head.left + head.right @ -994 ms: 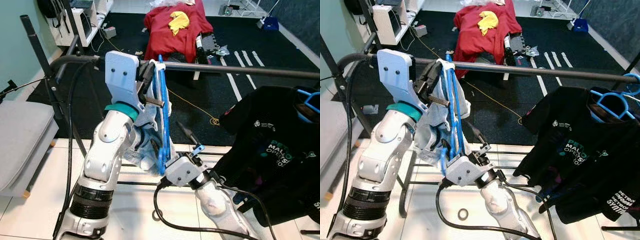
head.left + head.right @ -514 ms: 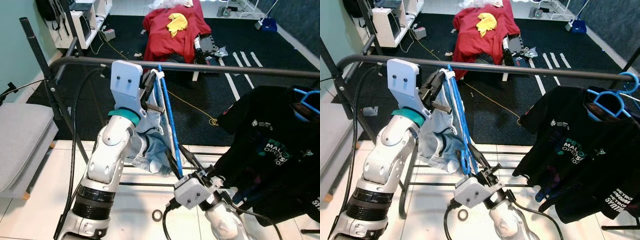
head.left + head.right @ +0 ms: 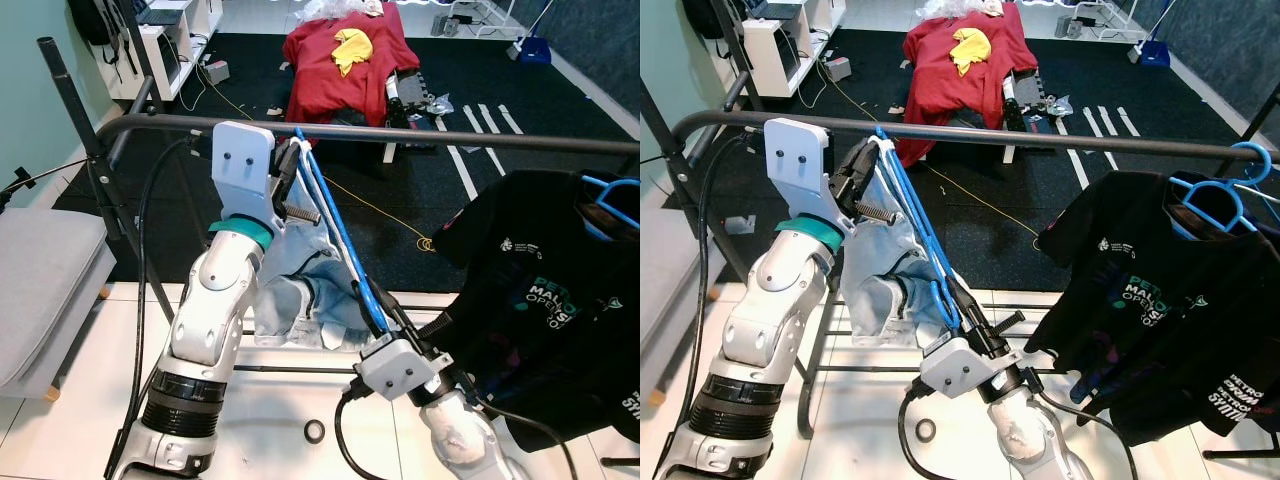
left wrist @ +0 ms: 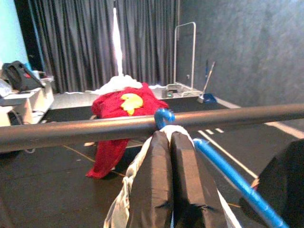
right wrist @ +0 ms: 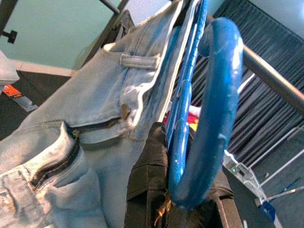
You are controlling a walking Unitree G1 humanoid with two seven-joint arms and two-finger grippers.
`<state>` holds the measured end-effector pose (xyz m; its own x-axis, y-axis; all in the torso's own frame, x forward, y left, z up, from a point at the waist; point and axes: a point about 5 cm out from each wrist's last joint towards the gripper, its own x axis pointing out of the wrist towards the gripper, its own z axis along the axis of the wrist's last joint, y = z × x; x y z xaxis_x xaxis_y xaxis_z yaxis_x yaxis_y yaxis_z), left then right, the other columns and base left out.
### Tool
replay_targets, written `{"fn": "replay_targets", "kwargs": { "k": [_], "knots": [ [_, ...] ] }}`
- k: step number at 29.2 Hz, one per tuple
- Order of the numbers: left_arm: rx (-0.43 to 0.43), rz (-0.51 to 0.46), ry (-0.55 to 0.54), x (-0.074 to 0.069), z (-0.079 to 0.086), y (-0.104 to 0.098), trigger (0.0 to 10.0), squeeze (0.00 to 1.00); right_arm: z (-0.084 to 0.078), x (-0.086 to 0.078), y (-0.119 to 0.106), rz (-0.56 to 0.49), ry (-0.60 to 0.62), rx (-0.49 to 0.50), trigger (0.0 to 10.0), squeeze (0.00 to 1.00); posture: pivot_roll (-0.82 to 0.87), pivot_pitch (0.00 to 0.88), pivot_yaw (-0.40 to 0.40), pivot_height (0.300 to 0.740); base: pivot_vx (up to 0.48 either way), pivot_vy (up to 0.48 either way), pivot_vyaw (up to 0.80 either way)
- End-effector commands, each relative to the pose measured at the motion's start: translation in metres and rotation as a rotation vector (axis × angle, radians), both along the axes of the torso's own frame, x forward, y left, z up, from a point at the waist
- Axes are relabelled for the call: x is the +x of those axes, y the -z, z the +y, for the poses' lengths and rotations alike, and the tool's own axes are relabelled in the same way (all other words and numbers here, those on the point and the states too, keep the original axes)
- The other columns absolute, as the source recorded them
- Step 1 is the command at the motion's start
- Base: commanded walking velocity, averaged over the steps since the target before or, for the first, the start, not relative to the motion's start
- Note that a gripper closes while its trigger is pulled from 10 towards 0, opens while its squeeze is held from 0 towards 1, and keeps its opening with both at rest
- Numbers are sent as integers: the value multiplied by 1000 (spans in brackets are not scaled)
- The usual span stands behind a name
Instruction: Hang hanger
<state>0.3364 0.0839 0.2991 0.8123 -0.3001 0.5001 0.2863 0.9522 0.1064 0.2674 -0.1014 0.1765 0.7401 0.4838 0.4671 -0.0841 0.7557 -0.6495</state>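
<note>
Swinging outward since half a second ago, the lower end of the blue hanger point(image 3: 340, 235) now sits further toward the robot's right, so the hanger slants steeply from the rail down to the right gripper, and the jeans point(image 3: 300, 300) spread wider beneath it. The right arm has lowered a little and moved right with it, while the left arm is almost where it was.

The left gripper point(image 3: 290, 170) is raised just under the black rail point(image 3: 450, 138), its two black fingers point(image 4: 164, 185) pressed together on the top of the hanger and the pale waistband of the jeans. In the left wrist view the hanger's blue shoulder end curls up against the rail, touching or just about over it; whether it bears on the rail I cannot tell.

The right gripper point(image 3: 970, 310) is lower, well above the white floor tiles, pinching the hanger's lower blue end. The right wrist view shows the thick blue loop of the hanger point(image 5: 209, 118) clamped between the dark fingers point(image 5: 147, 190), with the denim, its zip and a button lying beside it.

Further along the rail, on the robot's right, a black printed T-shirt point(image 3: 1150, 300) hangs on another blue hanger point(image 3: 1215, 200). Beyond the rail, on the black carpet point(image 3: 400, 200), lies a red cloth point(image 3: 340, 65) with a yellow piece point(image 3: 355, 38) on top. A grey cushioned seat point(image 3: 40, 280) stands at the robot's left, and a small black ring point(image 3: 314, 431) lies on the tiles.
</note>
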Motion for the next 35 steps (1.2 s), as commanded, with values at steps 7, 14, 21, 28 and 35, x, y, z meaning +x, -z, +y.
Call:
{"fn": "replay_targets", "kwargs": {
  "k": [7, 14, 21, 28, 35],
  "knots": [
    [72, 74, -24, 3, -7, 25, 10000, 0, 7, -12, -39, -92, -66, 29, 0, 0, -177, 159, 65, 740, 0, 0, 0],
    [77, 93, -29, 3, -7, 32, 10000, 0, 9, -16, -37, -55, -89, 46, 0, 0, -181, 160, 64, 740, 0, 0, 0],
    [106, 105, -88, 3, 5, 40, 10000, 0, 7, -22, -19, 33, -87, 23, 0, 0, -177, 163, 63, 740, 0, 0, 0],
    [104, 104, -200, 5, 24, 42, 10000, 0, -3, -41, 13, 179, -89, -9, 0, 0, -163, 174, 71, 740, 0, 0, 0],
    [195, 139, -297, 10, 33, 54, 3294, 0, -10, -56, 16, 214, -99, -19, 0, 0, -171, 182, 83, 740, 0, 0, 0]
  ]
}}
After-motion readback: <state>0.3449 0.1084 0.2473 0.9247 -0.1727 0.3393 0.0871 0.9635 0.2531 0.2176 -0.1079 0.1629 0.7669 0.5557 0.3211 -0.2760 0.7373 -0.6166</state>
